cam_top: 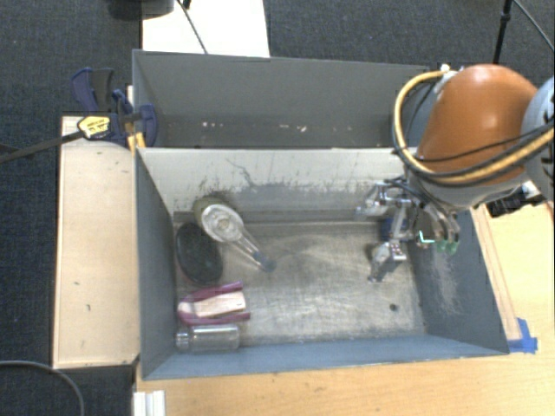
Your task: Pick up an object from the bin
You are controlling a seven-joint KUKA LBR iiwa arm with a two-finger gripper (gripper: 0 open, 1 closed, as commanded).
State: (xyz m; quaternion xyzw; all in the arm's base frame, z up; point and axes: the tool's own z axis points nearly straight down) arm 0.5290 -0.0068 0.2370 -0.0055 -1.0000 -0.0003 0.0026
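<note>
A clear stemmed glass [231,232] lies on its side at the left of the bin [347,341], well apart from the gripper [384,263], which hangs over bare floor on the right. Whether the gripper is released or clenched I cannot tell. Closing here would likely grab nothing. The glass's long axis runs far-left to near-right, stem toward the gripper.

One grey metal bin [329,297], one clear stemmed glass [229,228], one black rounded thing [198,255], one pink and purple packet [213,304], one small clear bottle [208,339]
</note>
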